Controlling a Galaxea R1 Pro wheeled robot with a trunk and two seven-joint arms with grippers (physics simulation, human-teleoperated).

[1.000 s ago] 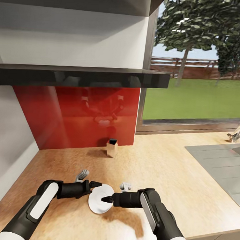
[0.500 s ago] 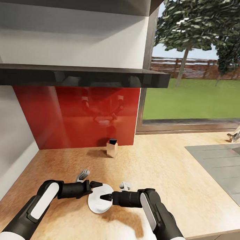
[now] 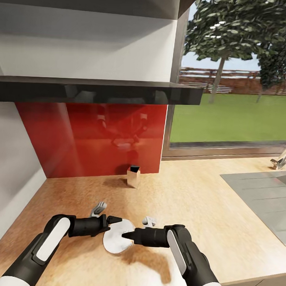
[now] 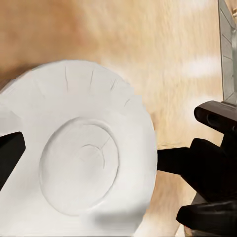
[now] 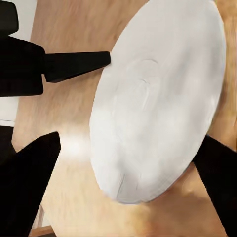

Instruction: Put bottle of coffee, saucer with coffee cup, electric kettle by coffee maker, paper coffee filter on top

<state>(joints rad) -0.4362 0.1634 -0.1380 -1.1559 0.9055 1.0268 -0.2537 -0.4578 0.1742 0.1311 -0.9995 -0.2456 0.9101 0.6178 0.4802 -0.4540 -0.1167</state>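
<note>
right tool [image 3: 129,235] | level, pointing left | straddling saucer [image 3: 116,241] rim

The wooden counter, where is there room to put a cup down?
Bare wood lies between the small box by the red wall and the sink; also along the window. It is crowded near the front, where the left gripper and right gripper meet at the white saucer.
</note>
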